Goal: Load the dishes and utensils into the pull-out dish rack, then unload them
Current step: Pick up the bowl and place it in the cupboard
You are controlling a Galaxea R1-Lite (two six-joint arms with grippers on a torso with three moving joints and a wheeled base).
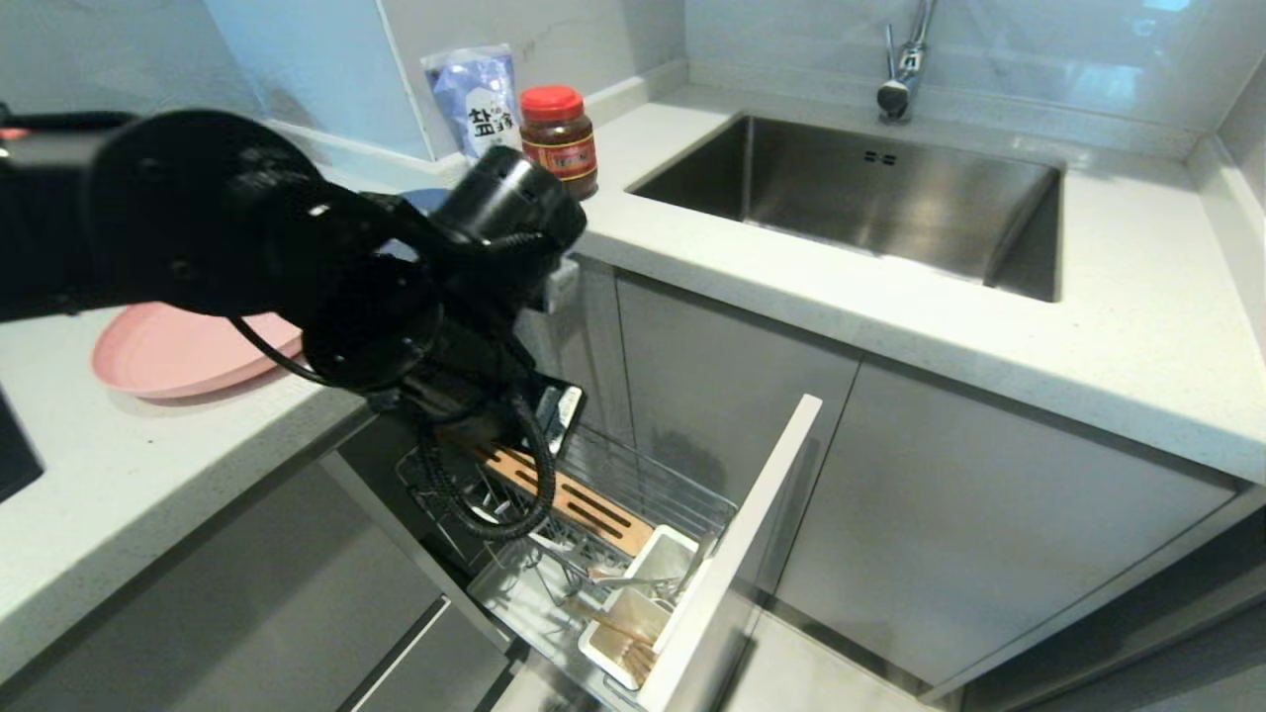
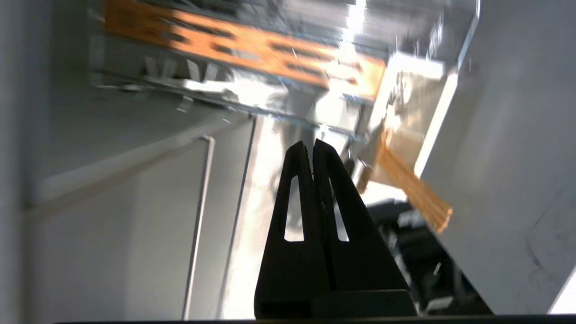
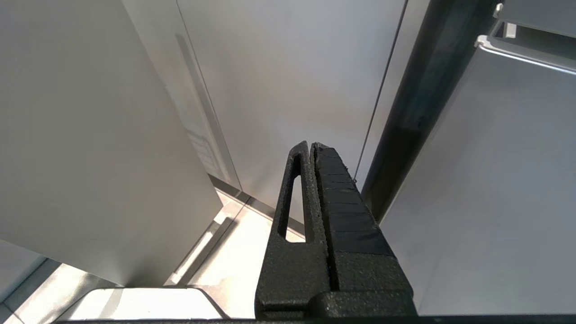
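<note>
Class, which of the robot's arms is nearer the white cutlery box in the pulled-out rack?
Left. The left tool is shut and empty over the open rack, with the cutlery box just ahead. The right tool is parked facing plain cabinet doors, with no box in sight.

A: What is seen in the pull-out dish rack (image 1: 633,514)?
B: Chopsticks (image 1: 618,633) and cutlery (image 1: 633,581) are held in its white box; the left arm (image 1: 326,267) is stretched above.
A: And on the desk (image 1: 129,475)?
B: A pink plate (image 1: 173,351) is laid there.
</note>
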